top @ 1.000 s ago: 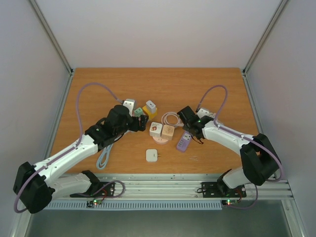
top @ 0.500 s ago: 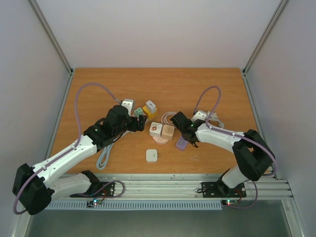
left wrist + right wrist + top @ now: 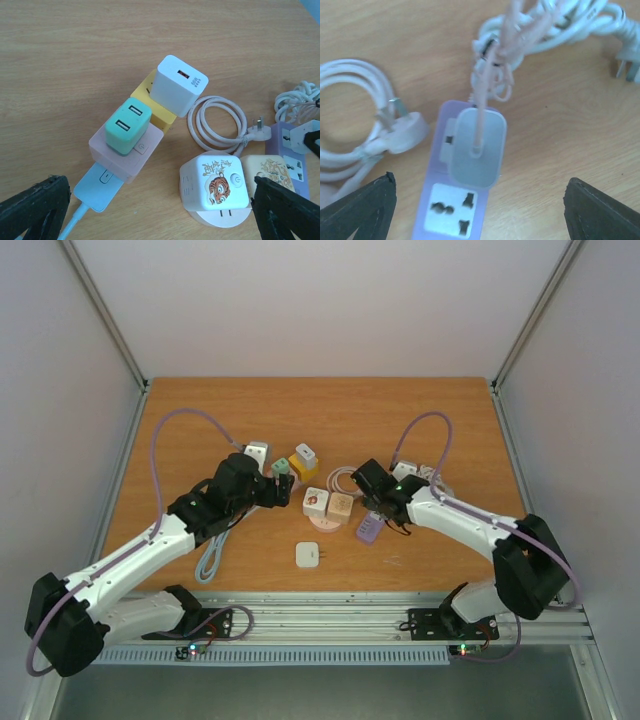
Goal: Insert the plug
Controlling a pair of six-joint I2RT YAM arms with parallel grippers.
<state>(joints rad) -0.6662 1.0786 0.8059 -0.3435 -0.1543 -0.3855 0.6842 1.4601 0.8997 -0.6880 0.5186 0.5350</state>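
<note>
The pale plug (image 3: 476,145) sits in the upper socket of the purple power strip (image 3: 435,220), and its pink cable runs up and away from it. My right gripper (image 3: 480,190) hangs over the strip with its jaws wide open, one finger on each side of the plug and neither touching it. In the top view the right gripper (image 3: 376,498) is just above the purple strip (image 3: 368,532). My left gripper (image 3: 157,200) is open and empty, over the wood between the pink block and the tiger cube (image 3: 216,181). In the top view the left gripper (image 3: 281,485) is beside the coloured blocks.
A teal charger (image 3: 127,126) sits in a pink block, and a white charger (image 3: 178,85) in a yellow one. A blue strip (image 3: 100,187), a beige cube (image 3: 277,175), coiled white cables (image 3: 350,100) and a loose white adapter (image 3: 308,555) lie nearby.
The right gripper moved in over the purple strip, then opened its jaws and drew back slightly. The plug stays in the strip. The left arm has hardly moved.
</note>
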